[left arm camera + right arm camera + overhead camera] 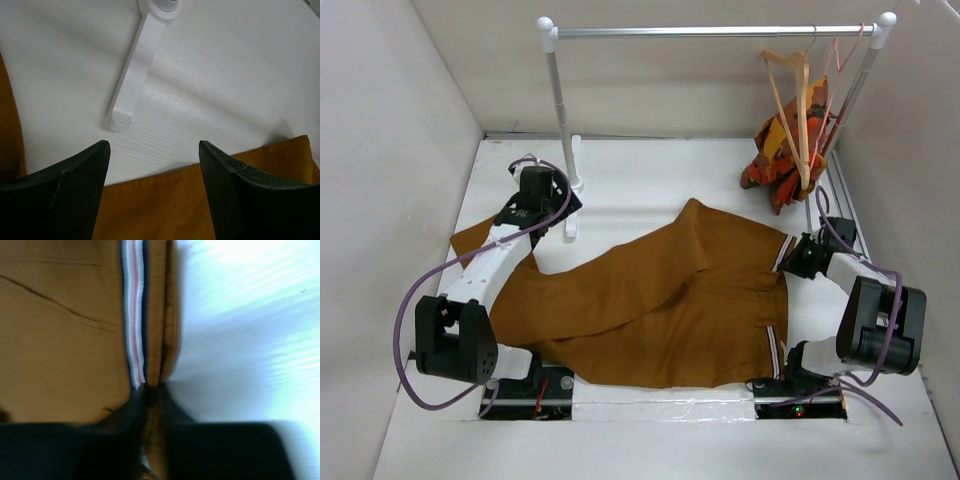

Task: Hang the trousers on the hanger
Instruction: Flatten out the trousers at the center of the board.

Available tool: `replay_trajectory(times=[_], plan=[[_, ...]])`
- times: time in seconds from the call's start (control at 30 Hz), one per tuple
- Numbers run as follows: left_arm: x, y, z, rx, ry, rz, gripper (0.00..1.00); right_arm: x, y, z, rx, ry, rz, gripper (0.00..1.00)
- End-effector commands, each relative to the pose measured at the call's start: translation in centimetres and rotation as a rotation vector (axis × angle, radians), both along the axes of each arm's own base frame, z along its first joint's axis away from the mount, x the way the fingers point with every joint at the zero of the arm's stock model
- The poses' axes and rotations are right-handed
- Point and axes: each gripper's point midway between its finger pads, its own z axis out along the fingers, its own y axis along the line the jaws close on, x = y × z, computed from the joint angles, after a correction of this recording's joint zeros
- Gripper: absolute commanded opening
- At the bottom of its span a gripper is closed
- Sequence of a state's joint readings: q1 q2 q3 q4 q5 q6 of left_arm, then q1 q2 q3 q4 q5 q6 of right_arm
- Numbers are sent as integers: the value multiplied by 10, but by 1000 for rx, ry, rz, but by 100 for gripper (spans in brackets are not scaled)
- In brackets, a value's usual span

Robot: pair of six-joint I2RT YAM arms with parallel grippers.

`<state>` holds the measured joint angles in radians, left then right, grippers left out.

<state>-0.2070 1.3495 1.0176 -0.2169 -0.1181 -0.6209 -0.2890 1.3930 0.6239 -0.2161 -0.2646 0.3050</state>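
Note:
The rust-brown trousers (660,300) lie spread flat across the table, waistband to the right, legs to the left. The pale wooden hanger (797,100) hangs from the rail (710,31) at the back right. My left gripper (548,215) is open over the far edge of a trouser leg (165,210), its fingers (75,190) apart with cloth and bare table between them. My right gripper (792,255) is shut on the trousers' waistband edge (160,340), beside the white, red and dark stripe (134,315).
A white clothes rack stands at the back, its left post (560,120) and foot (135,65) close to my left gripper. A small orange-red patterned garment (780,150) and a thin pink wire hanger (840,80) hang at the rail's right end. White walls enclose the table.

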Motion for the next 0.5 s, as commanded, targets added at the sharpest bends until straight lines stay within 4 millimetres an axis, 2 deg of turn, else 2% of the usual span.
replay_trajectory(times=[0.0, 0.03, 0.1, 0.13, 0.17, 0.23, 0.33, 0.4, 0.43, 0.47], plan=[[-4, 11, 8, 38, -31, 22, 68, 18, -15, 19, 22, -120, -39, 0], [-4, 12, 7, 43, -27, 21, 68, 19, -24, 35, -1, -164, -64, 0], [-7, 13, 4, 52, -15, 20, 68, 17, -58, 52, -77, -176, -171, 0], [-8, 13, 1, 56, -8, 19, 68, 19, -70, 71, -112, -187, -200, 0], [-9, 14, -1, 61, -2, 20, 68, 18, -86, 79, -172, -177, -242, 0], [-14, 15, -8, 71, 19, 13, 67, 22, -105, 96, -222, -154, -280, 0], [-22, 18, -16, 85, 42, 6, 67, 25, -125, 96, -271, -98, -320, 0], [-28, 23, -21, 104, 59, 20, 67, 34, -132, 91, -270, -55, -322, 28], [-32, 26, -25, 118, 74, 29, 67, 36, -132, 90, -266, -51, -315, 52], [-35, 30, -26, 133, 83, 40, 67, 38, -131, 89, -257, -51, -308, 58]])
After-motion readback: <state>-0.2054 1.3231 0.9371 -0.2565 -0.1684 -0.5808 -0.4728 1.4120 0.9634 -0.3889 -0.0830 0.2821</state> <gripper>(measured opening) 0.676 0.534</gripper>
